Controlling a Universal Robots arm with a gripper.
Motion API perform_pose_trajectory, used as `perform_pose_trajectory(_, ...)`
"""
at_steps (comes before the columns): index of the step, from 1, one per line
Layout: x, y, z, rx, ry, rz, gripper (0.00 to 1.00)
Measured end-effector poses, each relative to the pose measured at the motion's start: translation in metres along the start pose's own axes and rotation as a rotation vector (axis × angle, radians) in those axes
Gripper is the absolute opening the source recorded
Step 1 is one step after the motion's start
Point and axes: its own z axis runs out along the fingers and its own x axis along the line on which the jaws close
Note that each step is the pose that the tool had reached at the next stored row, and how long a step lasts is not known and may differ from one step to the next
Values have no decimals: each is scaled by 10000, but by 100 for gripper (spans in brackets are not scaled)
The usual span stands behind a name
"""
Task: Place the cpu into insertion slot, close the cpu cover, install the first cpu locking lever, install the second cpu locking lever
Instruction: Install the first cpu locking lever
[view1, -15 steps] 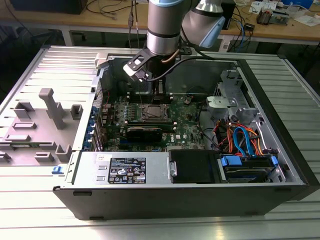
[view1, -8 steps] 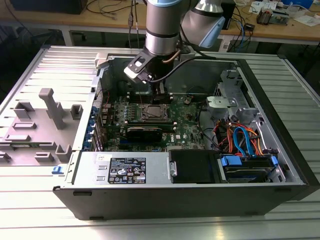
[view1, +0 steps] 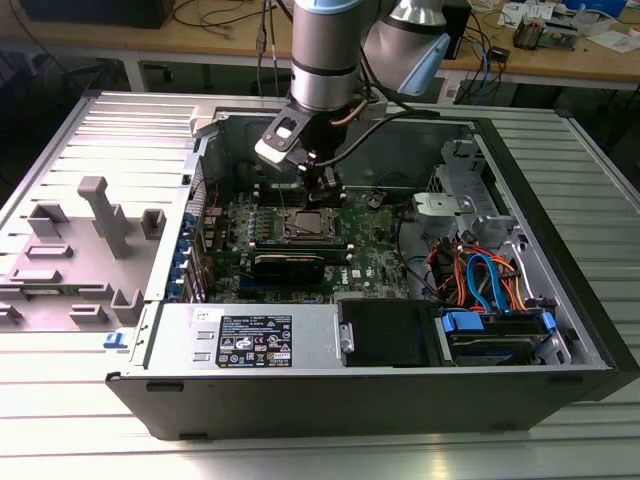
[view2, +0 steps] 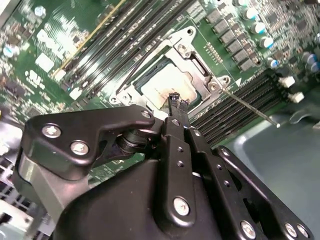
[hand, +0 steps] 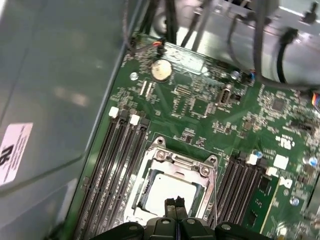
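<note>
Gripper (view2: 178, 101): fingers pressed together, nothing held, tips just above the cpu (view2: 167, 85). Cpu seated in the insertion slot (view2: 147, 71), with the cpu cover (view2: 199, 61) lying flat around it. Surroundings: long black memory slots (hand: 119, 160) flank the socket on both sides, a thin lever rod (view2: 247, 106) juts across one bank, and the gripper body hides the socket's near edge.

Place: a robotics and electronics lab, from where I stand.
Landmark: an open computer case (view1: 560, 330) lying on its side, its motherboard (view1: 365, 245) exposed.
Under the case: a ribbed metal table (view1: 60, 430).
Above the case: an industrial robot arm (view1: 325, 50) reaching in.
Behind the case: wooden workbenches (view1: 120, 42) strewn with cables (view1: 478, 60) and small electronic parts.
Beside the case: grey plastic fixtures (view1: 100, 215), on the exterior view's left.
</note>
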Motion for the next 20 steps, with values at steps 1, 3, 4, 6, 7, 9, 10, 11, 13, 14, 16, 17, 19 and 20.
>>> perform_pose_trajectory(1, 0, 0, 0, -3, -4, -136, 11)
perform_pose_trajectory(3, 0, 0, 2, -21, -24, -779, 11)
perform_pose_trajectory(4, 0, 0, 2, -26, -30, -964, 11)
perform_pose_trajectory(6, 0, 0, 3, -38, -43, -1388, 11)
perform_pose_trajectory(7, 0, 0, 3, -43, -48, -1552, 11)
perform_pose_trajectory(9, 0, -1, 4, -61, -65, -2156, 11)
perform_pose_trajectory(10, 1, -1, -1, -73, -55, -2289, 11)
perform_pose_trajectory(11, 0, -2, -17, -84, -42, -2392, 11)
perform_pose_trajectory(13, 0, -2, -40, -89, -46, -2579, 11)
perform_pose_trajectory(14, 0, -2, -43, -93, -47, -2661, 11)
perform_pose_trajectory(16, 0, -2, -43, -105, -62, -3139, 11)
perform_pose_trajectory(17, 0, -2, -43, -110, -69, -3361, 11)
perform_pose_trajectory(19, 0, -2, -43, -122, -84, -3845, 11)
perform_pose_trajectory(20, 0, -2, -42, -129, -91, -4095, 11)
